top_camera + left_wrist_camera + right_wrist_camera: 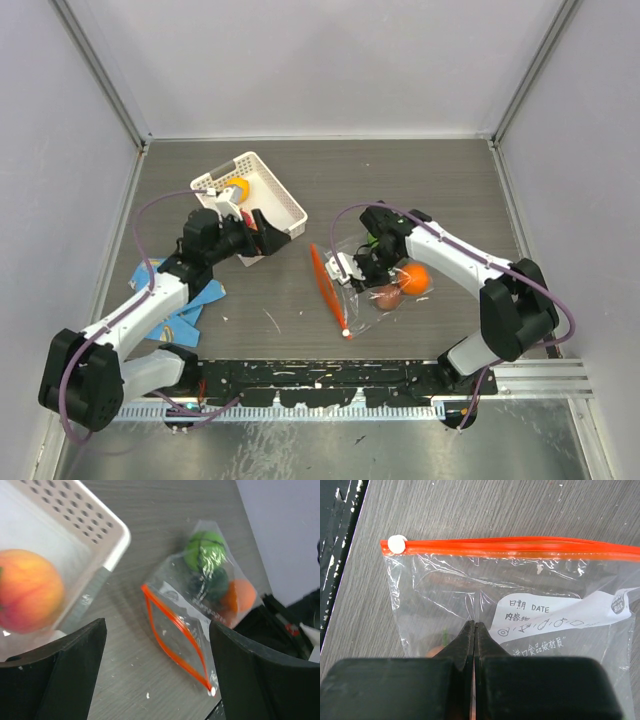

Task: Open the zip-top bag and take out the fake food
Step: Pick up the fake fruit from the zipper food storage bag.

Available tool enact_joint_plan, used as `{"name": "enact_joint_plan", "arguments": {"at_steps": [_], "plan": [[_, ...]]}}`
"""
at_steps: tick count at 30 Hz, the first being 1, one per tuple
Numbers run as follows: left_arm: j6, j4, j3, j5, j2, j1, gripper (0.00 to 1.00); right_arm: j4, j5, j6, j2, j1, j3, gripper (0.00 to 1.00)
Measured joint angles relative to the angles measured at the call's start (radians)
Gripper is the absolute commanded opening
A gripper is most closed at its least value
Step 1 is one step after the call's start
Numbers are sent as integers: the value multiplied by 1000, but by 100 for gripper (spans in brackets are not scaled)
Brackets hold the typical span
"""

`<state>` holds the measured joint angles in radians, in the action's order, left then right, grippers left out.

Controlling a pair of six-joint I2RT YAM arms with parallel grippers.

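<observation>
While right gripper [474,625] pinches zip-top bag [445,587], zip strip [520,544] lies just beyond.

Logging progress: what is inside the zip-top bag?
Inside the zip-top bag: a green fruit, a dark green one, an orange one and a brown one. The right arm covers part, so more may hide.
</observation>
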<state>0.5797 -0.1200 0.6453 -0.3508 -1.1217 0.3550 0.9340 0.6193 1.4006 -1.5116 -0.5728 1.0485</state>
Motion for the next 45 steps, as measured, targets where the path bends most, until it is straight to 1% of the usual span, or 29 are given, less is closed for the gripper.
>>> {"name": "enact_joint_plan", "arguments": {"at_steps": [3,5,10,12,17,20,28,36,39,42,45], "plan": [[10,-60,-50,-28,9,57,74,8,12,4,13,9,6,1],[16,-95,-87,-39,10,96,67,11,23,7,27,16,9,1],[36,-161,-151,-47,8,168,58,23,46,15,55,40,16,1],[40,-201,-167,-47,1,197,52,28,52,18,60,46,19,1],[43,-285,-194,-40,-59,270,36,35,63,26,60,51,21,1],[41,-305,-206,-28,-107,298,30,37,66,31,60,52,21,1],[28,-319,-218,20,-235,350,29,53,77,38,73,89,25,1],[11,-381,-197,26,-358,405,29,70,71,45,101,196,30,5],[7,-410,-181,26,-381,414,29,69,49,45,108,253,30,11],[5,-438,-168,26,-395,421,30,58,17,37,110,302,29,20],[3,-460,-164,26,-404,429,32,23,-29,14,111,338,23,27]]}}
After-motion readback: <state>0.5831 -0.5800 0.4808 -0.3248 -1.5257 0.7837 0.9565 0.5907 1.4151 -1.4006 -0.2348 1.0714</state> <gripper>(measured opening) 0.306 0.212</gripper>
